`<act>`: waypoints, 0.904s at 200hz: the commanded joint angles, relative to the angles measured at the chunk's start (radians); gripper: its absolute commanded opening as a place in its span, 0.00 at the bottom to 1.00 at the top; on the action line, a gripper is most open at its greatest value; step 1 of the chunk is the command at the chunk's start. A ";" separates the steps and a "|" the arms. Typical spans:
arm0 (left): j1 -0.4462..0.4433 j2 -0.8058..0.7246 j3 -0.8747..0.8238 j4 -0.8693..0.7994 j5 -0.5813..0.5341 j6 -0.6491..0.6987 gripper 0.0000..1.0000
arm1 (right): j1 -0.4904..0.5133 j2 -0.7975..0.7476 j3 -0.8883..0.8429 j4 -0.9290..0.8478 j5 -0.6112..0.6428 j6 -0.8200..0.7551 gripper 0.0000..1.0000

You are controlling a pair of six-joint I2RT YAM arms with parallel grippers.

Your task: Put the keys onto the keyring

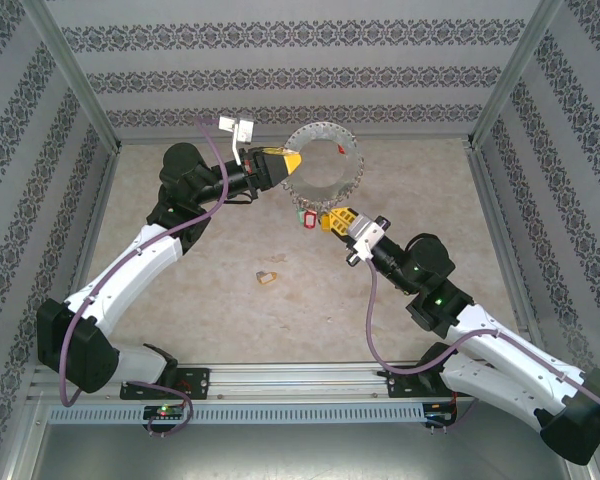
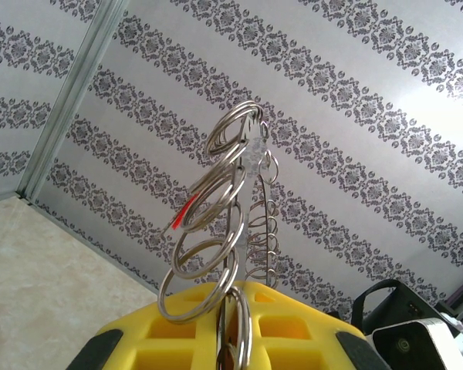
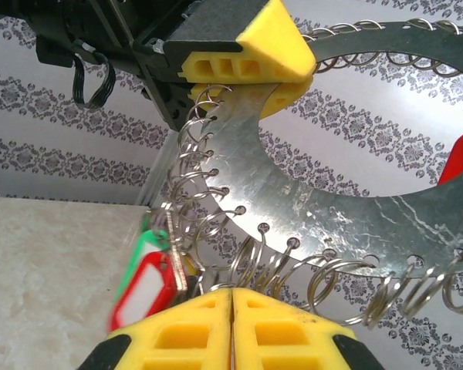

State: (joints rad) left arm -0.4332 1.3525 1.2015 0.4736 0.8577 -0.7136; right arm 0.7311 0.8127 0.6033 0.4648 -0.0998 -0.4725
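The keyring (image 1: 358,160) is a wide silver hoop fringed with small split rings, held upright above the table. My left gripper (image 1: 292,162) is shut on its left rim; in the left wrist view the yellow fingers (image 2: 293,339) clamp the hoop (image 2: 255,158) edge-on. My right gripper (image 3: 231,308) is shut just under the hoop's (image 3: 332,200) lower rim, its tips among the small rings. I cannot tell whether it pinches one. Keys with a red tag (image 3: 143,289) and a green tag (image 3: 139,250) hang from the rim just left of it. A tan key (image 1: 268,277) lies on the table.
Patterned walls with metal posts (image 1: 85,95) close in the table on three sides. Both arm bases sit on the rail (image 1: 300,385) at the near edge. The left gripper (image 3: 247,54) shows at the top of the right wrist view, clamped on the hoop.
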 commanded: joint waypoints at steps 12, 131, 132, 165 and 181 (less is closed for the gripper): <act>-0.012 -0.046 0.014 0.019 -0.032 0.013 0.00 | 0.012 -0.005 0.026 -0.005 0.038 -0.038 0.12; -0.012 -0.026 0.020 0.002 -0.040 0.012 0.00 | 0.012 0.021 0.036 0.040 0.061 -0.042 0.13; -0.013 -0.026 0.020 0.002 -0.039 0.011 0.00 | 0.012 0.021 0.037 0.041 0.061 -0.042 0.13; -0.013 -0.028 0.016 0.002 -0.037 0.009 0.00 | 0.013 0.046 0.053 0.051 0.069 -0.039 0.13; -0.013 -0.027 0.013 0.001 -0.039 0.010 0.00 | 0.012 0.052 0.053 0.049 0.083 -0.050 0.14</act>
State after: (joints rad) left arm -0.4332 1.3453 1.2011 0.4519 0.8219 -0.7105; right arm 0.7311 0.8593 0.6186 0.4686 -0.0494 -0.5026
